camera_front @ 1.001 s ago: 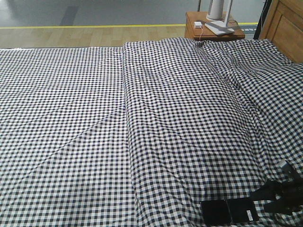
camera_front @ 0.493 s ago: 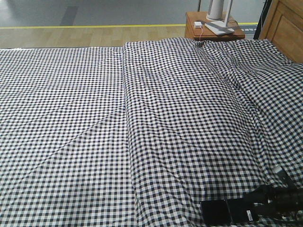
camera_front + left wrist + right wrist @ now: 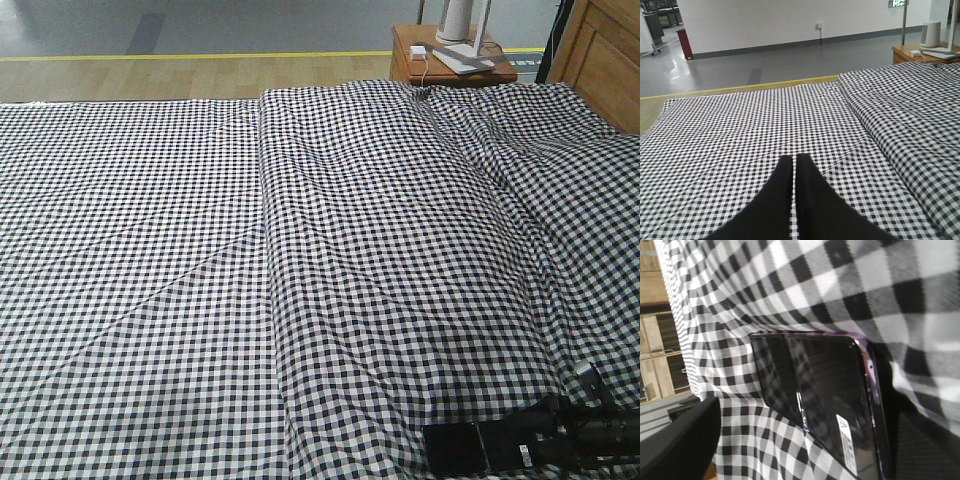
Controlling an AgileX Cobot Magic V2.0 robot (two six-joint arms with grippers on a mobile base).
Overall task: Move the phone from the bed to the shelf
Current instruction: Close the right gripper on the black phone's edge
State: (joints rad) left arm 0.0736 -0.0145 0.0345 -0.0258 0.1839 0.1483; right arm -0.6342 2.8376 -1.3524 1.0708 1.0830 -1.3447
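One bed [image 3: 200,250], gingham cloth in long folds, filled most of front view. One nightstand [image 3: 455,62] stood beyond far edge, white items on top. Two grippers: left gripper [image 3: 795,167] had fingers pressed together over cloth; right gripper [image 3: 552,432] had jaws apart, straddling end of one phone [image 3: 465,448], not clamped. Phone lay flat near bed's near right corner, long axis left-right, sticker end toward right gripper.
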